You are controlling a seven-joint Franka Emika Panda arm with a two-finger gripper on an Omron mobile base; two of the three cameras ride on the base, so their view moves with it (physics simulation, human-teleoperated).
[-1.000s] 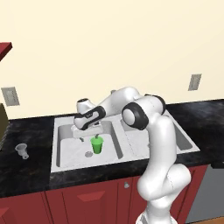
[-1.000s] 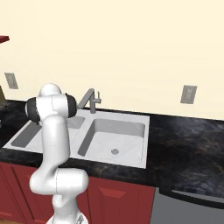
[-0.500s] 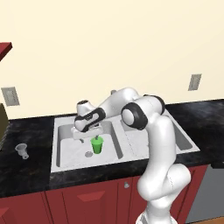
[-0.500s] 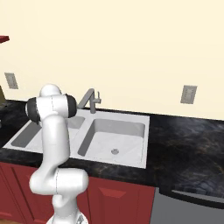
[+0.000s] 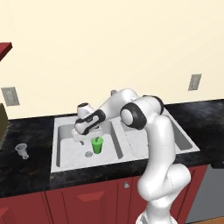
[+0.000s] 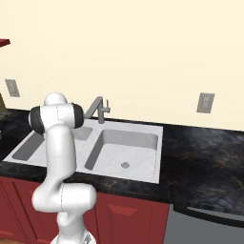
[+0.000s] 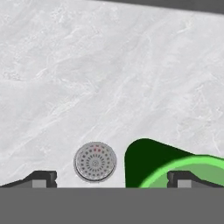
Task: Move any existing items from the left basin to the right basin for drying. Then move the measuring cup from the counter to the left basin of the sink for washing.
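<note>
two basins sit side by side in the sink (image 5: 61, 162), set into the black speckled counter (image 5: 26, 179) over red cabinets (image 5: 87, 201). in the left base view the white arm (image 5: 157, 148) rises from the lower right, bends at a dark joint and reaches down and leftward into the left basin (image 5: 70, 155). the gripper (image 5: 89, 133) hangs just above the green tumbler (image 5: 97, 145), which stands upright on the basin floor next to the round drain (image 5: 89, 153). whether the fingers touch the tumbler's rim cannot be told from that view

the hand view looks down at the pale grey basin floor (image 7: 109, 78). the drain (image 7: 95, 161) lies low in the middle, and the tumbler (image 7: 153, 164) shows at the lower right, its bright rim curving under the right fingertip (image 7: 183, 178). the left fingertip (image 7: 41, 177) stands far off on the other side of the drain, so the jaws are spread wide and grip nothing; the tumbler lies off toward the right finger, not centred between the two

the measuring cup (image 5: 22, 150) stands on the counter well to the left of the sink, apart from everything else

in the right base view the right basin (image 6: 126, 152) shows its own drain (image 6: 125, 165) on a bare floor, with the grey angular faucet (image 6: 97, 108) behind the divider between the two bowls. the arm's shoulder (image 6: 55, 116) stands in front of the left basin there. an outlet plate (image 6: 205, 102) is on the wall behind the counter to the right
</note>
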